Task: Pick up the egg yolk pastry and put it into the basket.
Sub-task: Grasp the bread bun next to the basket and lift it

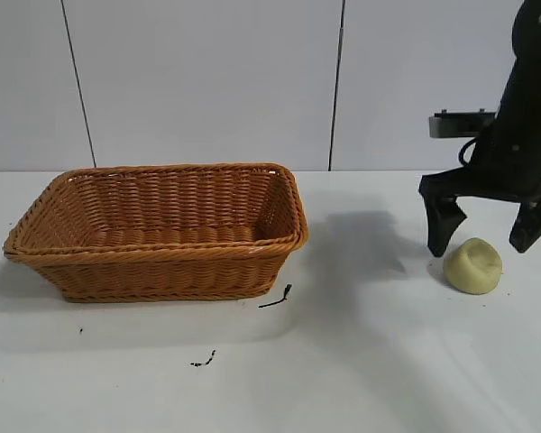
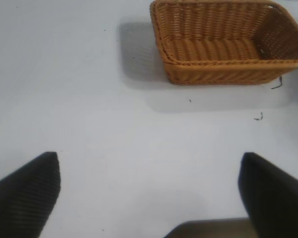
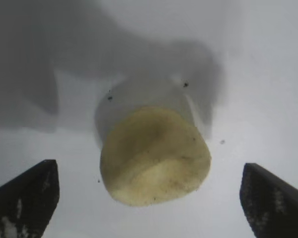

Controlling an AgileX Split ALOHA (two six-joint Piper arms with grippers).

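The egg yolk pastry [image 1: 473, 265] is a small pale yellow dome lying on the white table at the right. My right gripper [image 1: 487, 236] hangs open just above and behind it, one finger on each side, not touching. In the right wrist view the pastry [image 3: 154, 156] lies between the wide-open fingertips of the gripper [image 3: 149, 198]. The orange-brown wicker basket [image 1: 162, 266] stands empty at the left of the table. My left gripper [image 2: 149, 193] is open and empty over bare table, out of the exterior view; its wrist view shows the basket [image 2: 228, 69] farther off.
Small black specks [image 1: 276, 298] lie on the table in front of the basket's right corner, and another [image 1: 204, 360] nearer the front. A white panelled wall stands behind the table.
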